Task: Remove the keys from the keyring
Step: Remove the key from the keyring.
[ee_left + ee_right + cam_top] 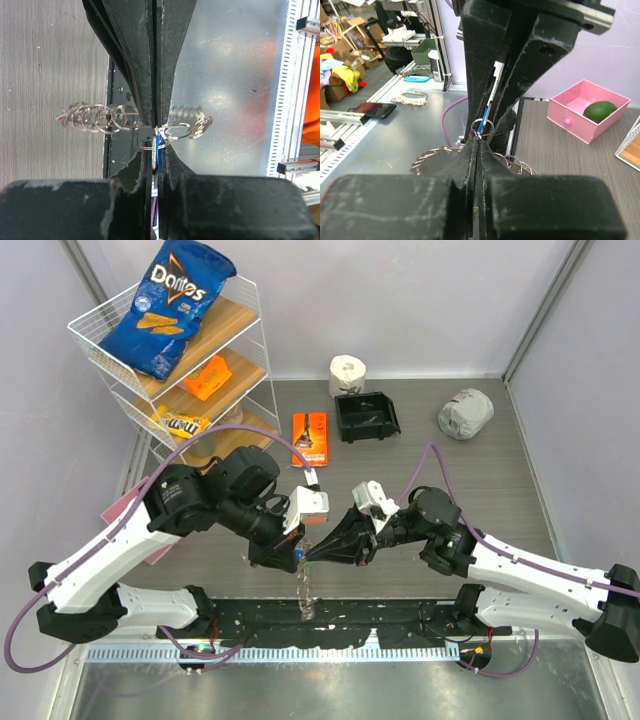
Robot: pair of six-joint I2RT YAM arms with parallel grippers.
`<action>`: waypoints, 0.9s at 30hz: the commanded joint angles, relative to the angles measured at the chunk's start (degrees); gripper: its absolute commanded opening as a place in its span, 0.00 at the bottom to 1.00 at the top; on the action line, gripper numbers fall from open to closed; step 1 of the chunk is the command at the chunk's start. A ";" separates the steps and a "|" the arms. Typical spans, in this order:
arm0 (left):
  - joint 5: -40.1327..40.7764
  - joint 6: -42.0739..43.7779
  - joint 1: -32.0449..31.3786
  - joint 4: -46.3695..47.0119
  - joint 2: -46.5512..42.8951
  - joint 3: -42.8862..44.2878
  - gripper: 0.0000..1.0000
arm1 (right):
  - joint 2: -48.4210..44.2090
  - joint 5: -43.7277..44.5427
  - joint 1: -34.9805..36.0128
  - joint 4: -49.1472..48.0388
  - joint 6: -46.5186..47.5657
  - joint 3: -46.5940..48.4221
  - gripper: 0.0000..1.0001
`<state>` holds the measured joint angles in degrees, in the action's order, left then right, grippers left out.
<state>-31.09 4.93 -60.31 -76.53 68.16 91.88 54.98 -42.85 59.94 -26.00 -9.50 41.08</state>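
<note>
Left gripper is clamped tight on a small silver blue-headed key. It meets the right gripper tip to tip, and that one is closed too, seemingly on a small loop of the thin silver metal keyring. That keyring, fringed with little rings, dangles in the air between them over the near edge of the grey bench.

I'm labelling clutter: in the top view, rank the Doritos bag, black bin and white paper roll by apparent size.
Doritos bag, largest, though raised on the rack, nearer the camera
black bin
white paper roll, smallest
</note>
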 commanded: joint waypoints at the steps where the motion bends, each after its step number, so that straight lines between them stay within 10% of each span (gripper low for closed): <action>1: -0.02 0.17 -0.24 2.35 -1.54 1.99 0.00 | -2.07 3.03 0.26 -12.75 -7.28 -2.66 0.05; 27: 8.06 0.35 -0.15 13.34 -5.76 -6.27 0.00 | -5.85 24.30 0.26 -31.21 -20.91 -12.95 0.05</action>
<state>-24.97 5.10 -60.31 -68.12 64.60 86.04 50.92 -21.61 60.05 -48.21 -28.34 28.32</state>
